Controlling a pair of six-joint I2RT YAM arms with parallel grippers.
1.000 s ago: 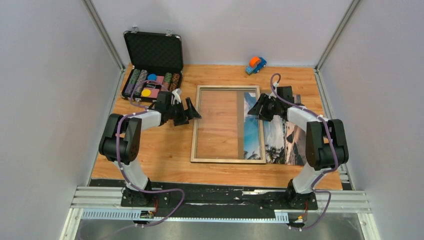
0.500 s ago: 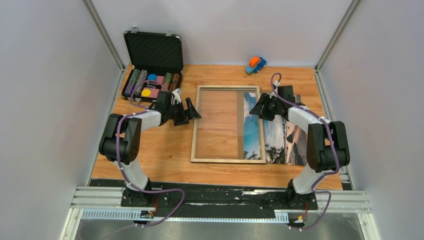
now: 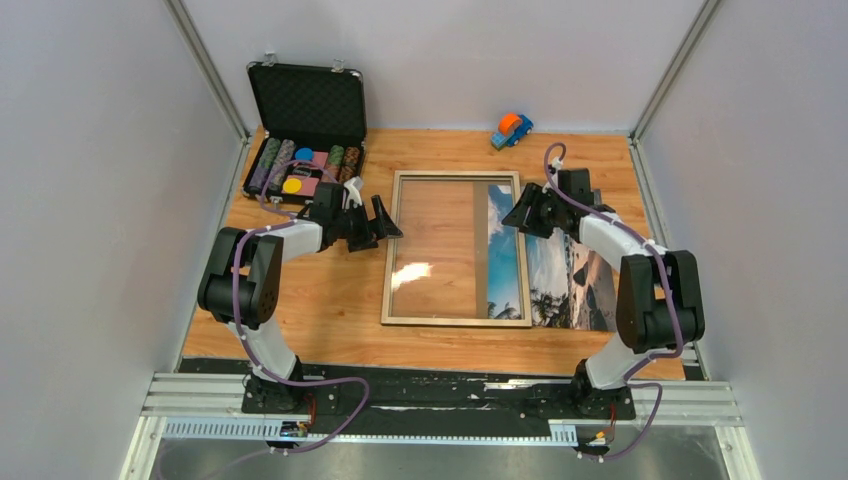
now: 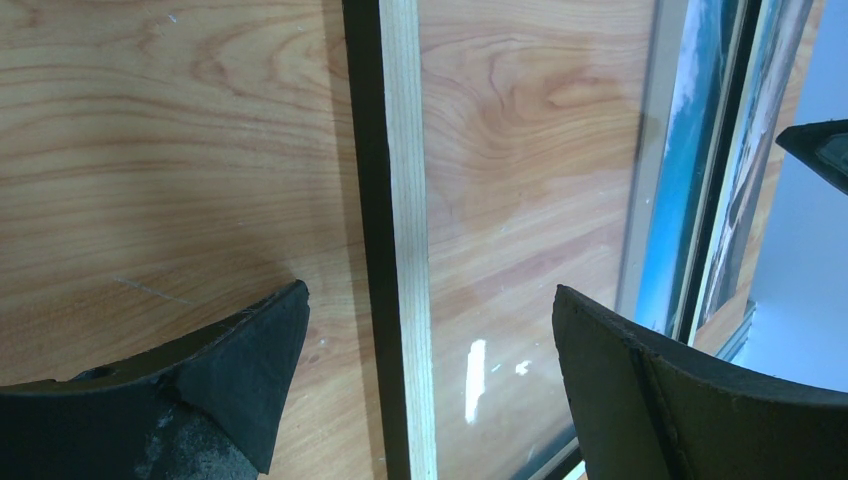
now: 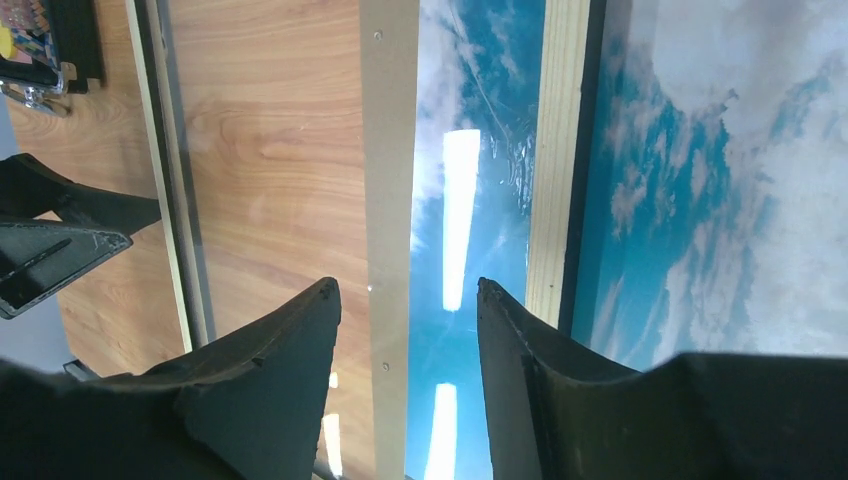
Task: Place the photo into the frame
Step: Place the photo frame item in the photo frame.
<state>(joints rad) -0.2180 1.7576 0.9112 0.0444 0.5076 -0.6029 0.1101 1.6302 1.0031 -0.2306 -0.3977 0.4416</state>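
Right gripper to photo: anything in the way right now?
Yes. The frame lies on the left part of the photo, so its glass and right rail sit between the half-open right gripper and the print there. Right of the rail the photo is bare; nothing visible covers it.

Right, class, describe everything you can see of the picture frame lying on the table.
The frame is a large, thin-railed rectangle, pale wood on top with a dark outer edge, holding a clear pane that glints. It lies on the wooden table. Its right rail overlaps the photo, whose sky shows through the glass. The open left gripper straddles its left rail; the half-open right gripper hovers over its right side. Whether either touches it is unclear.
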